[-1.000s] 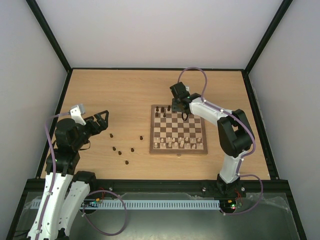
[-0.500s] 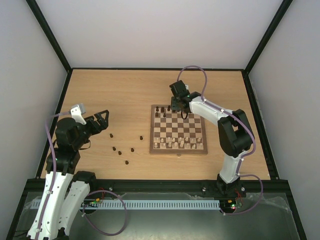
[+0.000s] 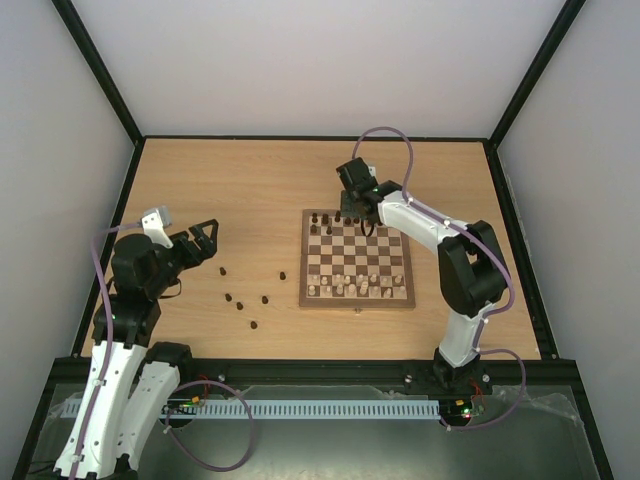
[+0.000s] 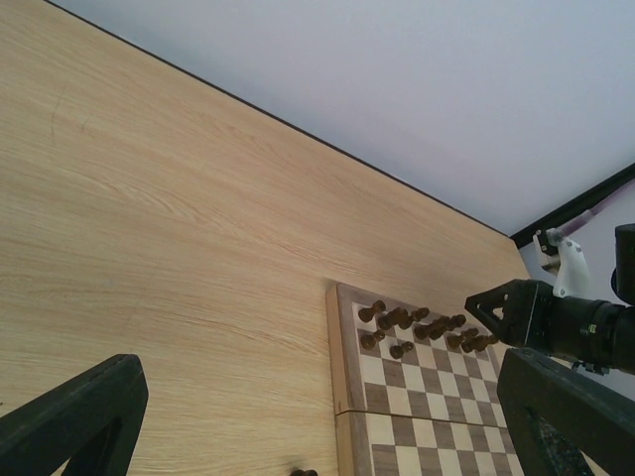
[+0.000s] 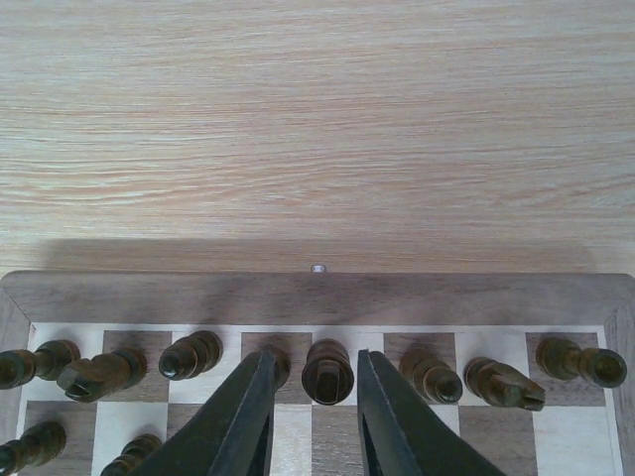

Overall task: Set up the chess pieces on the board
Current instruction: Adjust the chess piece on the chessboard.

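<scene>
The board (image 3: 357, 262) lies right of centre on the table. Dark chess pieces (image 3: 330, 216) stand along its far rows, and several more lie loose on the table (image 3: 241, 306) to its left. My right gripper (image 3: 347, 212) is raised above the far row. In the right wrist view it (image 5: 315, 359) is open, its fingers (image 5: 248, 407) above one upright dark piece (image 5: 328, 375), not yet around it. My left gripper (image 3: 201, 243) is open and empty, raised above the table at the left. In the left wrist view it (image 4: 322, 397) faces the board (image 4: 342, 397).
Light cream pieces (image 3: 352, 287) fill the board's near rows. Other dark pieces stand close on both sides of the one under the right gripper. The board's far rim (image 5: 317, 296) lies just beyond them. Black frame posts edge the table.
My right gripper has risen a little over the board's back row. The left arm has not moved.
</scene>
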You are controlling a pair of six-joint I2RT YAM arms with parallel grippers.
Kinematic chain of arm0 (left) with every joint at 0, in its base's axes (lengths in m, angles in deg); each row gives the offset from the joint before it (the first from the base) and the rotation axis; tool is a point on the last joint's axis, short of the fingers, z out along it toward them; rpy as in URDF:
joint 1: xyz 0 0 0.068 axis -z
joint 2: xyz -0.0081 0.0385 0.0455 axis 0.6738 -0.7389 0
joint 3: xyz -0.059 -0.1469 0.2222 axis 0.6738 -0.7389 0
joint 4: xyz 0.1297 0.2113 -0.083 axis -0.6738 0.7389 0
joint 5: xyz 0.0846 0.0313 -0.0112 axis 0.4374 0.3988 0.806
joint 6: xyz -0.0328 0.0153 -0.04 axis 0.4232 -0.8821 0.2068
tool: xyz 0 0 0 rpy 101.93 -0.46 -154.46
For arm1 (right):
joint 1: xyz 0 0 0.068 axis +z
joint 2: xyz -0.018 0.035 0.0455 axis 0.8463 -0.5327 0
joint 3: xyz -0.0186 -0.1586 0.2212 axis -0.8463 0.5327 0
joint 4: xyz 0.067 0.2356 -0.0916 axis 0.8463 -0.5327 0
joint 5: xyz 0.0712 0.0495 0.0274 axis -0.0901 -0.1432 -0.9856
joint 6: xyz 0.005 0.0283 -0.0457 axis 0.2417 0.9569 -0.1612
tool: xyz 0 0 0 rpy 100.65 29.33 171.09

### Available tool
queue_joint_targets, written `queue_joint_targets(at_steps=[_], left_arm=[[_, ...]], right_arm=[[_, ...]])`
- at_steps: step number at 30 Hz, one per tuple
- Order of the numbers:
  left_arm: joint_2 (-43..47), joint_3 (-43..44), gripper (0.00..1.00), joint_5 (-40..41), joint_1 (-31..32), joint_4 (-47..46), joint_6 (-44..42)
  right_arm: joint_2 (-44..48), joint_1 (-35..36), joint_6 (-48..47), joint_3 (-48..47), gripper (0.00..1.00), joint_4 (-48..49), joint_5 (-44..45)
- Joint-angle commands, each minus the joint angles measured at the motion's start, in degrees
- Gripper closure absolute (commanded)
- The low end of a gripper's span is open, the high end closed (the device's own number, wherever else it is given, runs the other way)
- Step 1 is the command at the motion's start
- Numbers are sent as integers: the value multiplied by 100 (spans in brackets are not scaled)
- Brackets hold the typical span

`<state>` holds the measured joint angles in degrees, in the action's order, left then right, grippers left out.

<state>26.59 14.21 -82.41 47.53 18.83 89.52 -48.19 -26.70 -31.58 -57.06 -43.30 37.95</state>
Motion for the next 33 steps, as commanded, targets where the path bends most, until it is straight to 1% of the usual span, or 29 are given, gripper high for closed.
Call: queue_joint_targets(at_steps=[1,10,15,22,33], left_arm=[[-22,-31,0,21,-25,-134,-53],[2,-48,0,37,-25,-124,-55],[13,-41,1,36,-25,-121,-69],[5,-52,1,42,-25,-131,-59],[16,-53,1,37,-25,-134,-59]], right_arm=[[-122,22,-31,-144,75,-360,169],[-348,0,-12,-168,77,-363,112],[-406,-9,0,-163,84,-335,125],[-402,-34,-1,-165,88,-380,232],[-307,-44,-9,-86,89,-474,366]])
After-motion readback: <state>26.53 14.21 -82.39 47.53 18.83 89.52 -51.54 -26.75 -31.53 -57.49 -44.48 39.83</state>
